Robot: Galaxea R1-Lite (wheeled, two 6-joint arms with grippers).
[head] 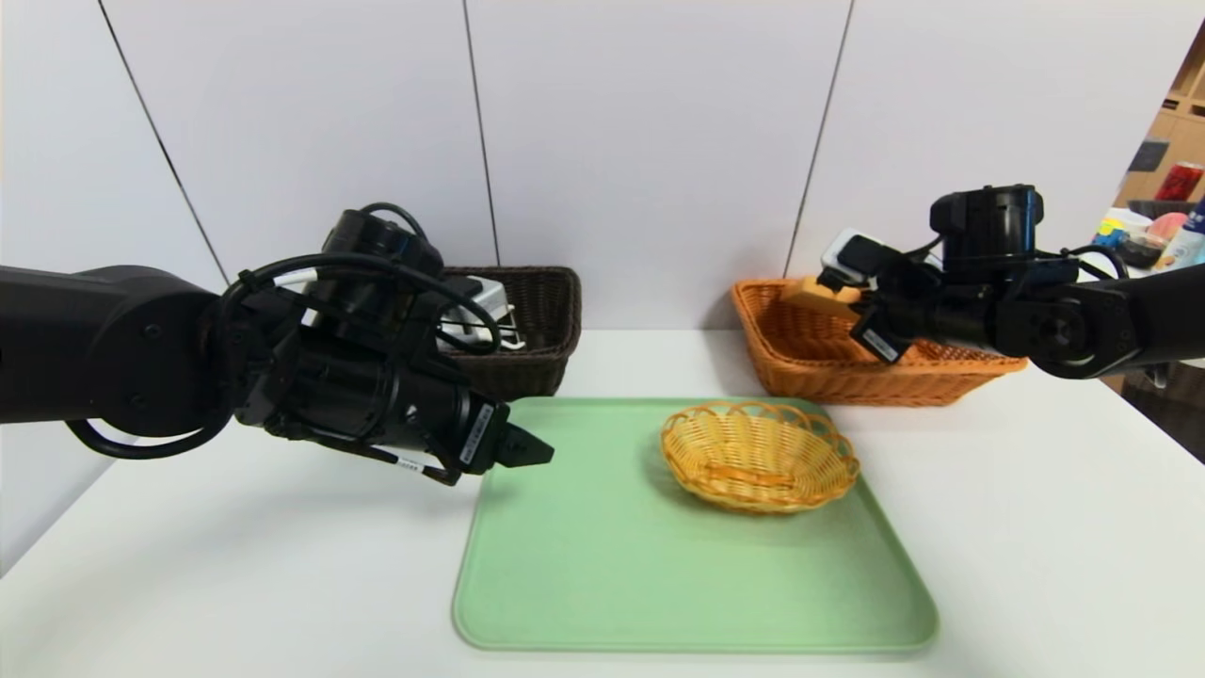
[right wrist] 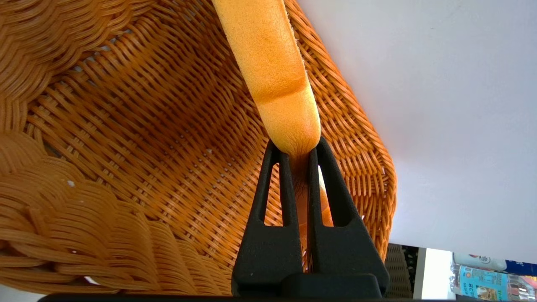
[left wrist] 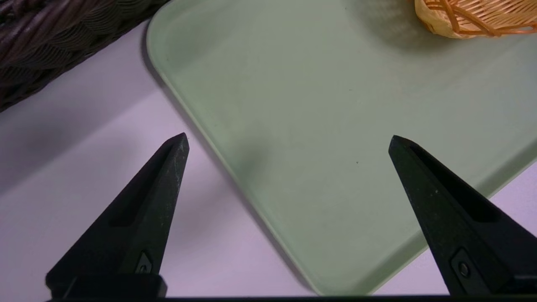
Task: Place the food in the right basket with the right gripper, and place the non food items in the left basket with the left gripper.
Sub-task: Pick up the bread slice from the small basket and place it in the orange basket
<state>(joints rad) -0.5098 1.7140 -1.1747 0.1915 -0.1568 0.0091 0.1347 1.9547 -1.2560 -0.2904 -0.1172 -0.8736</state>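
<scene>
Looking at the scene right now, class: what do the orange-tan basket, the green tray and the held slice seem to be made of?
Orange-tan basket: woven wicker or rattan-like strands, slightly glossy; possibly plastic imitation.
Green tray: probably moulded plastic, smooth and matte, with a rounded raised rim.
Slice, pinched in the right gripper: soft and spongy, dented by the grip; real bread or foam, unclear.

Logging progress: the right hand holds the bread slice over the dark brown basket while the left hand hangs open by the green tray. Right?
Not quite. The right hand holds the bread slice over the orange-tan basket, as the right wrist view shows. The left hand is open by the green tray.
</scene>
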